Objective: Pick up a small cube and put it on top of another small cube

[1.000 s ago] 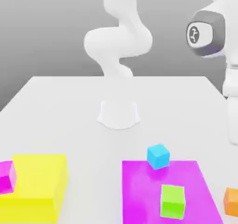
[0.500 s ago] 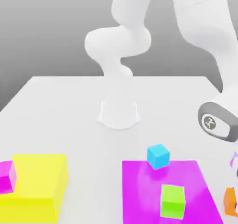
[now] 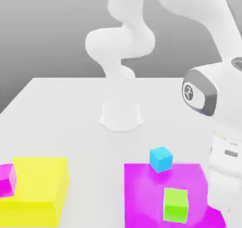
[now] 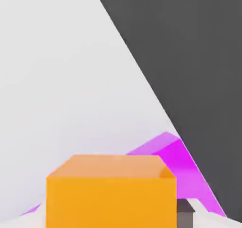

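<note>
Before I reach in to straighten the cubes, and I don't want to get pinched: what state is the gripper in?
Gripper: closed on the orange cube, holding it between its fingers.

The orange cube (image 4: 111, 201) between the pincer's fingers looks smooth and matt, like plain plastic. Beyond the pincer (image 3: 222, 198), the green cube (image 3: 175, 206), blue cube (image 3: 161, 159) and yellow block (image 3: 35, 179) look equally smooth; the arm's white shell (image 3: 189, 2) looks like smooth plastic, and the pale tabletop (image 3: 85, 146) looks smooth and matt.
</note>
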